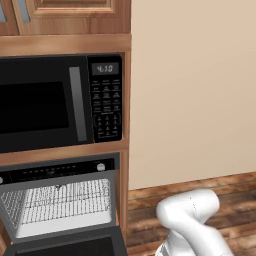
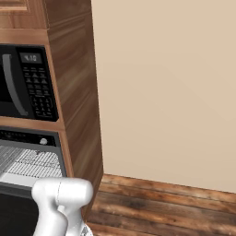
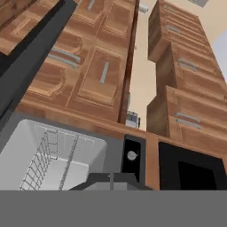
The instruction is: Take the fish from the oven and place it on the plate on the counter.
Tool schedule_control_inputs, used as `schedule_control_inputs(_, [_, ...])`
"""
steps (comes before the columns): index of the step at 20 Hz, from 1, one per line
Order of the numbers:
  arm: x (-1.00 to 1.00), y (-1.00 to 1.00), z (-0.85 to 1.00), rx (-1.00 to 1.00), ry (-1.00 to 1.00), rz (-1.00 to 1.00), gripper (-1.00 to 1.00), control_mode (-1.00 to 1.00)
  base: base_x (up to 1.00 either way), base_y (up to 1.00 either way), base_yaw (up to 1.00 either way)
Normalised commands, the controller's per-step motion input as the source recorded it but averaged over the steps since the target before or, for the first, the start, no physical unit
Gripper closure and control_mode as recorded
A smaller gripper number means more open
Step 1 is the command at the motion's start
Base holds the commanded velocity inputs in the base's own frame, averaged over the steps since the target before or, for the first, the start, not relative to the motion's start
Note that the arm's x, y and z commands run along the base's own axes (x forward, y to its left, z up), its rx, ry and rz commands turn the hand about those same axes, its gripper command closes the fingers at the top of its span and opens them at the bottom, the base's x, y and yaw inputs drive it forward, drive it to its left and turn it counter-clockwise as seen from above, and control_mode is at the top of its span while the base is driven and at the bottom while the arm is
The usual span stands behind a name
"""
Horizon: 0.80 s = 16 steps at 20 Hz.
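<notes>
The black oven (image 1: 60,200) stands under the microwave with its door (image 1: 75,245) hanging open and its wire racks (image 1: 57,200) lit. A tiny dark mark (image 1: 59,187) on the upper rack may be the fish, but it is too small to tell. In the hand view, rolled on its side, the oven cavity (image 3: 57,159) and its silver knob (image 3: 131,155) sit just ahead of my gripper (image 3: 111,181). Its dark tips meet, shut, with nothing visible between them. The plate is out of view, but the counter's edge shows in the hand view.
A black microwave (image 1: 55,100) with a keypad sits in the wooden cabinet above the oven. My white arm (image 1: 192,220) rises right of the open door. A bare beige wall and wood floor (image 2: 175,203) lie to the right. Wooden cabinets with silver handles (image 3: 104,71) face the hand.
</notes>
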Motion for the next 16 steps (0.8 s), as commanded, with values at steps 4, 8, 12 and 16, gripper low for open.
schedule_control_inputs(4, [0.26, -0.16, 0.49, 0.11, -0.04, 0.04, 1.00, -1.00, 0.00, 0.00, 0.00])
schedule_control_inputs(8, [0.11, -0.30, 0.39, 0.15, -0.05, 0.01, 1.00, -1.00, 0.00, 0.00, 0.00])
schedule_control_inputs(12, [0.00, -0.02, 0.37, 0.13, -0.30, -0.06, -1.00, -1.00, 0.00, 0.00, 0.00])
schedule_control_inputs(16, [-0.04, -0.60, 0.43, 0.28, -0.11, 0.00, -1.00, -1.00, 0.00, 0.00, 0.00])
